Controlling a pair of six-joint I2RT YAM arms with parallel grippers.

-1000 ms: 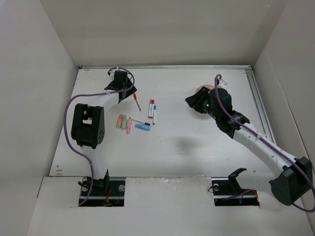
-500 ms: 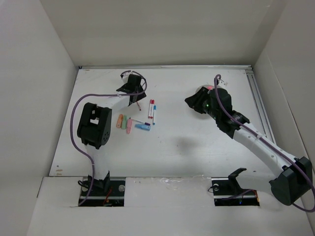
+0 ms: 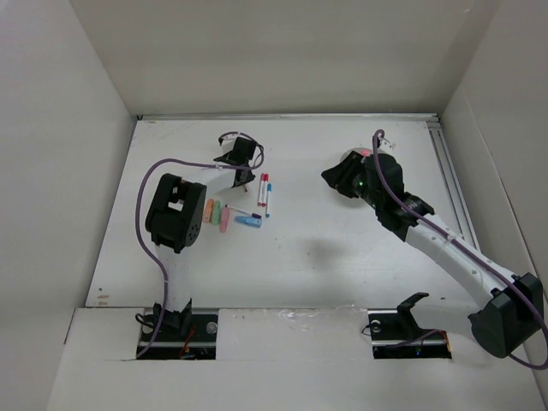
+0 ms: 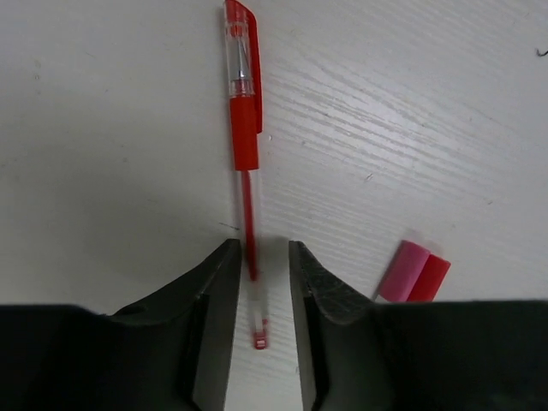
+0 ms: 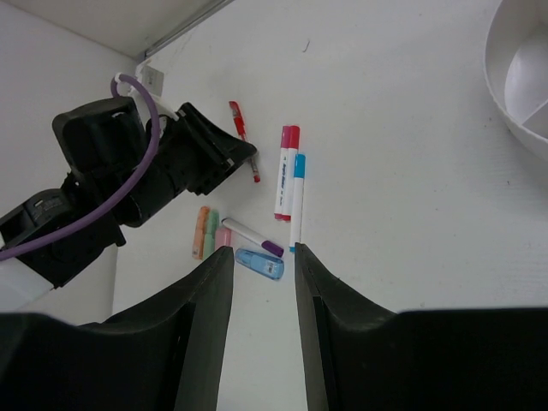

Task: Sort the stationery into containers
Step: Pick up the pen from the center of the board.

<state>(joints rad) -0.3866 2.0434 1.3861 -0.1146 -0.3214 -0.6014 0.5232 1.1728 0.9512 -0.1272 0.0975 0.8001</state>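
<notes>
Red pen lies on the desk between the narrowly parted fingers of the left tool, which has swung rightward.

Even, diffuse light on bright white table; one soft shadow mid-table. Wrist views: near fingers dark, slightly soft.

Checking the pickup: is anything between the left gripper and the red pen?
Nothing visible does. The red pen lies on the table between the open fingers of the left gripper; a pink-capped marker lies apart.
</notes>
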